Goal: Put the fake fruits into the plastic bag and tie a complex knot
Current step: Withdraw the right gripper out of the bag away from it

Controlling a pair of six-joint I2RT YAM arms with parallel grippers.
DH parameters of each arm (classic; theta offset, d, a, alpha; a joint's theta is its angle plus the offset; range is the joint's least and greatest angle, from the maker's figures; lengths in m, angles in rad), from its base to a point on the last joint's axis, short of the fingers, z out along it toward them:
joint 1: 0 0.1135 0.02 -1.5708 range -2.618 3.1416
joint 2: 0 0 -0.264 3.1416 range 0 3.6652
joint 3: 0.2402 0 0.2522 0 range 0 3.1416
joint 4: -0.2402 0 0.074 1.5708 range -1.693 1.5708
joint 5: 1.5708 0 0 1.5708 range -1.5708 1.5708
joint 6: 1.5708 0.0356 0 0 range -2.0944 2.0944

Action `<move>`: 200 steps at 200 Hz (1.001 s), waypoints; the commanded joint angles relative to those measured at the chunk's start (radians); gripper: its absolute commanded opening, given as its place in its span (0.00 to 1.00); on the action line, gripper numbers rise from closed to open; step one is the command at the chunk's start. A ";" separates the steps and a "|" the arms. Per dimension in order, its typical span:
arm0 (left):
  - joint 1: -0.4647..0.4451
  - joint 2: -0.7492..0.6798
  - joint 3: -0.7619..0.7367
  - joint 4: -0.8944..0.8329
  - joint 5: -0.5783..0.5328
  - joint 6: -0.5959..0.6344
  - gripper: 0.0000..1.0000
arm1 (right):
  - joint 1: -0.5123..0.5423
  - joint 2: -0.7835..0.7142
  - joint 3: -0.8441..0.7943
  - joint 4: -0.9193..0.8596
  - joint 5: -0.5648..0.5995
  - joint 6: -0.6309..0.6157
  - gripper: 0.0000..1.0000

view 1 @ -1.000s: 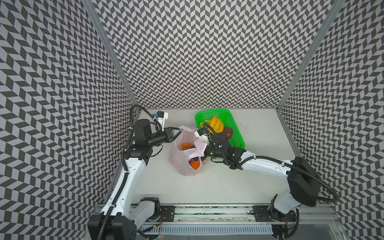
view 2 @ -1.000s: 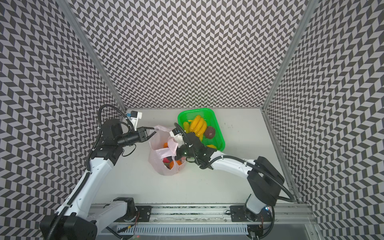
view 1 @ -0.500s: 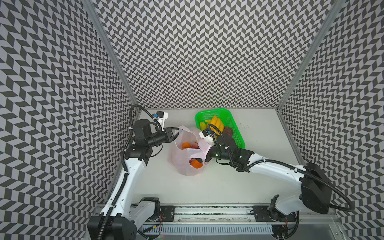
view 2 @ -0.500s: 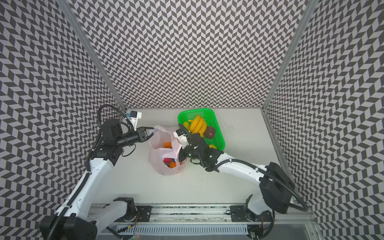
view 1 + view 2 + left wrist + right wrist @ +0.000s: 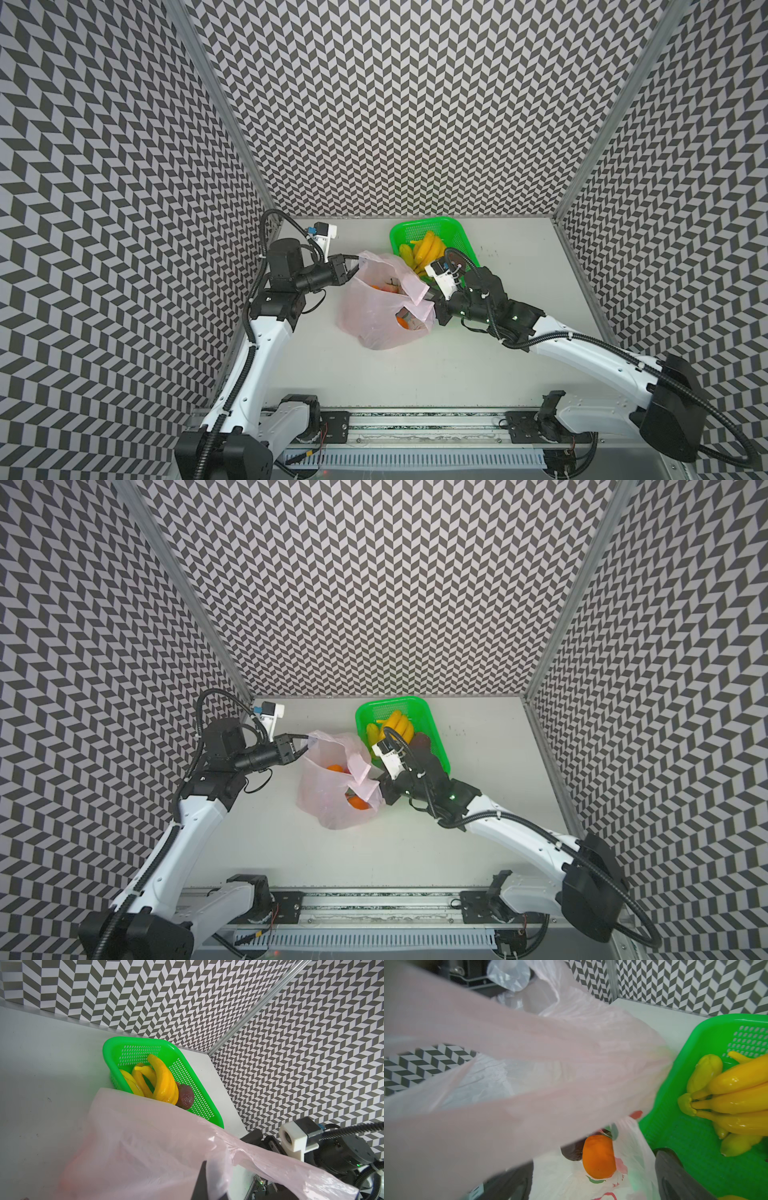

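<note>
**Bag-loading stage, seen from above and from both wrists.**

- The grey surface carries the pale-pink plastic bag near its centre, mouth upward.
- The green mesh basket stands just beyond the bag, to its right.
- The left claw is pressed together on the bag's far-left rim and holds the mouth raised.
- The right claw has its jaws spread and empty. It sits at the bag's right edge beside a slack handle; whether it touches the film cannot be told.
- Over the last second this claw has drawn slightly rightward, away from the mouth, and has opened a little wider.
- The bananas and a dark brown fruit lie in the basket, and an orange lies inside the bag.

A deposit appears to be finished, so another fetch from the basket likely follows. Loading is incomplete, and no knot has been started.
</note>
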 commanded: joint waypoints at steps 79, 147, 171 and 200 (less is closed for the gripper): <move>-0.004 -0.003 0.005 0.008 0.004 0.015 0.00 | -0.067 -0.009 0.069 -0.098 0.120 0.051 0.89; -0.003 0.004 0.005 0.011 0.016 0.024 0.00 | -0.204 -0.296 -0.014 -0.052 -0.129 -0.416 0.90; -0.004 0.011 0.004 0.019 0.023 0.025 0.00 | -0.204 -0.399 -0.011 -0.061 -0.231 -0.632 0.93; -0.004 0.026 0.005 0.034 0.039 0.020 0.00 | -0.203 -0.412 0.058 -0.112 -0.354 -0.832 0.93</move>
